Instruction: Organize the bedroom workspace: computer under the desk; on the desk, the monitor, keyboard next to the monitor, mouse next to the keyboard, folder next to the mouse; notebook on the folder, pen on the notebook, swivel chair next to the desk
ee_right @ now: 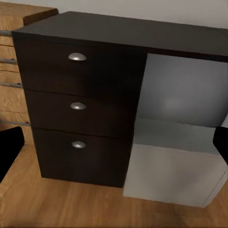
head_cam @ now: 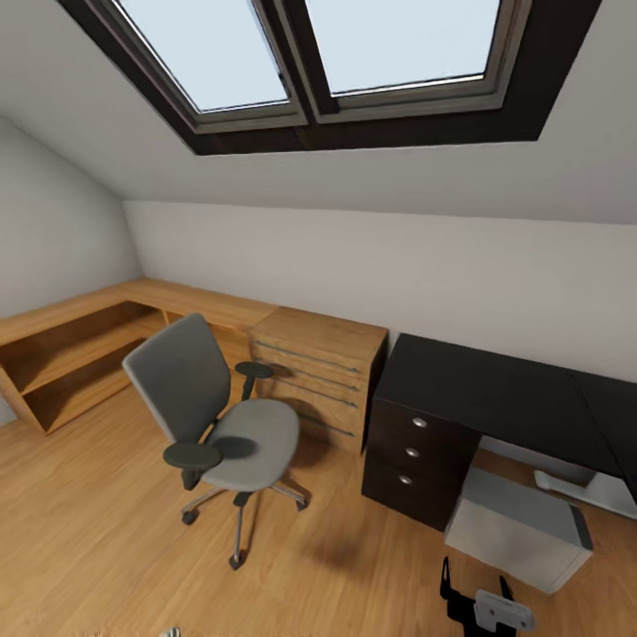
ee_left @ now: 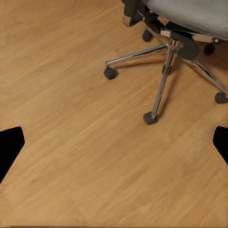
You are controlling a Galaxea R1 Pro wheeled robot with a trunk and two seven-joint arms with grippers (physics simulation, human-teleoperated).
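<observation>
Nearest, the right gripper (head_cam: 478, 591) hangs low with fingers apart and nothing between them; the left gripper (ee_left: 114, 142) likewise gapes over bare floor. Beyond, the computer (head_cam: 518, 526) sits tucked under the desk (head_cam: 495, 389), beside its drawers. The swivel chair (head_cam: 221, 416) stands apart from the desk's left end, seat bare. Judging by this, approach slowly, keeping clear of the casters

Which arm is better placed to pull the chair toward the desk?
Probably the left. Its wrist camera looks at the chair base nearby, and the chair stands on the robot's left. The right pincer faces the desk drawers.
</observation>
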